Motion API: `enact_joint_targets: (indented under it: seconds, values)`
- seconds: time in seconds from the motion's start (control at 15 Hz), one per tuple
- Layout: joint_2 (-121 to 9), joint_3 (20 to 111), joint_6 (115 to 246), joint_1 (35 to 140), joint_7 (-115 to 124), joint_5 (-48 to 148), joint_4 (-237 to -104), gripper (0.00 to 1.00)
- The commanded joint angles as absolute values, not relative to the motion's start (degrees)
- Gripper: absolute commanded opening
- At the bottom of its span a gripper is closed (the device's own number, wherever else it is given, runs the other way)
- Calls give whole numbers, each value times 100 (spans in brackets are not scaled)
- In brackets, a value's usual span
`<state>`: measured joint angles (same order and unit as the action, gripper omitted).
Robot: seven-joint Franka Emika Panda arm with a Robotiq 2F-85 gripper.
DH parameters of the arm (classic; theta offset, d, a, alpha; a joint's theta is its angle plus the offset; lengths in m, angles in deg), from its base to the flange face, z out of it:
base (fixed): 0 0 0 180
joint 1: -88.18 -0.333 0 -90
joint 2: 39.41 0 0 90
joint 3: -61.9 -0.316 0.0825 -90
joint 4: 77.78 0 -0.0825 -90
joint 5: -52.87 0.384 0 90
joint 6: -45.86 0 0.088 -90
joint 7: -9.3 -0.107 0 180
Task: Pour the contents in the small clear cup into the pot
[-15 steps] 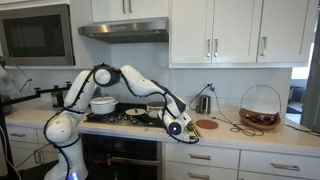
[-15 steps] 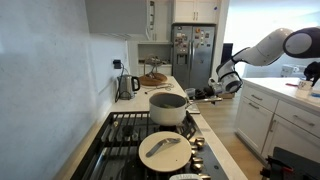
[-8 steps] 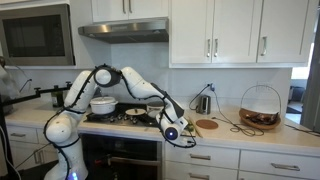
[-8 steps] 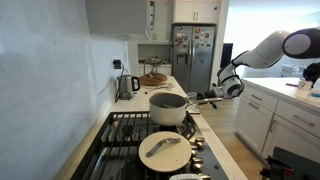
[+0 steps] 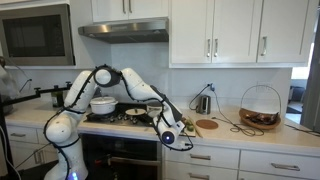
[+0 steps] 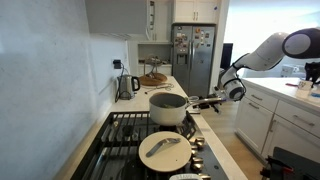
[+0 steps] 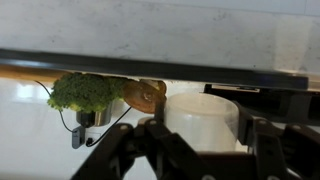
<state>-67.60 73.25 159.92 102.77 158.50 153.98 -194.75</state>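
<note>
The claw (image 7: 205,136) is closed around the small clear cup (image 7: 200,108), held between its fingers. In an exterior view the pot (image 6: 168,110) stands on the stove, just left of the claw and apart from it.

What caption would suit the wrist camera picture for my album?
Robot's fingers closed around the small clear cup, with a green broccoli-like piece in the background.
</note>
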Motion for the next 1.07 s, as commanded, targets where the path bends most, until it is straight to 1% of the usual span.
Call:
enact_joint_targets:
  seconds: [0.0, 0.07, 0.2, 0.73, 1.0]
  values:
    - [-6581, 7417, 15884, 10247, 15833, 15440, -19508, 82]
    - [-6569, 7423, 15891, 10250, 15829, 15460, -19499, 90]
    - [-6544, 7432, 15897, 10249, 15827, 15470, -19502, 100]
    - [-6458, 7420, 15943, 10223, 15822, 15518, -19555, 100]
    - [-6130, 7431, 15930, 10177, 15708, 15397, -19650, 100]
